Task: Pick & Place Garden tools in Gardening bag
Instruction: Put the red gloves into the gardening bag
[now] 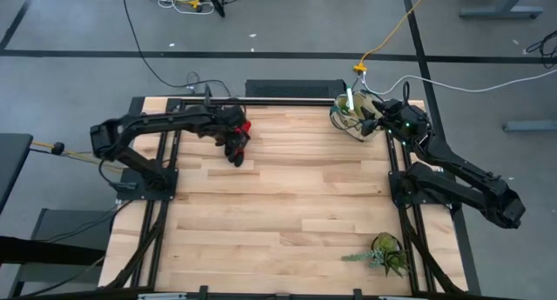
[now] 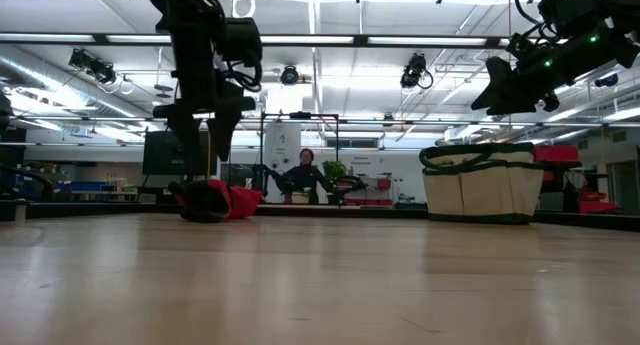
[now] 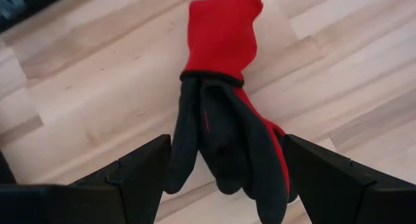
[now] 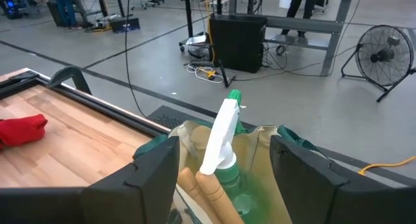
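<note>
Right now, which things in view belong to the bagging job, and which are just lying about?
Part of the job:
- red-and-black gloves, on the table between the open left pincer
- gardening bag, with a spray bottle and wooden handles inside

Just lying about:
- leafy plant, near table corner

Wooden table (image 1: 287, 204), gloves (image 1: 237, 142), gardening bag (image 1: 355, 116), possibly plant (image 1: 385, 252)

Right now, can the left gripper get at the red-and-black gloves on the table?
Probably yes. The left gripper hangs open right above the gloves, one finger on each side, and nothing lies between them; the bag and the right gripper are far across the table.
</note>
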Controlling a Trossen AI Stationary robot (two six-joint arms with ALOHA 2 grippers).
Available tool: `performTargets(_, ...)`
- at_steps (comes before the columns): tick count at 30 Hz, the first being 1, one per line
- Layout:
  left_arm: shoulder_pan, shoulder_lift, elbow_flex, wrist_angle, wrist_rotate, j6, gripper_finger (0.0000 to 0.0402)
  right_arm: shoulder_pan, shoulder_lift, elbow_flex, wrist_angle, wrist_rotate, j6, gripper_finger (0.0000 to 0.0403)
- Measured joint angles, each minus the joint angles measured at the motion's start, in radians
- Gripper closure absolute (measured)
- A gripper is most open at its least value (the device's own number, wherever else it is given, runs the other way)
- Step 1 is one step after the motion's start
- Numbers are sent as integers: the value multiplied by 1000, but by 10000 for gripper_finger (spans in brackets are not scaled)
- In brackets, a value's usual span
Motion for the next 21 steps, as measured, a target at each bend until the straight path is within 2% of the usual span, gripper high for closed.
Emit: performTargets(21,0,208,0,27,46,-53,97,0,0,0,-7,0,-1,160)
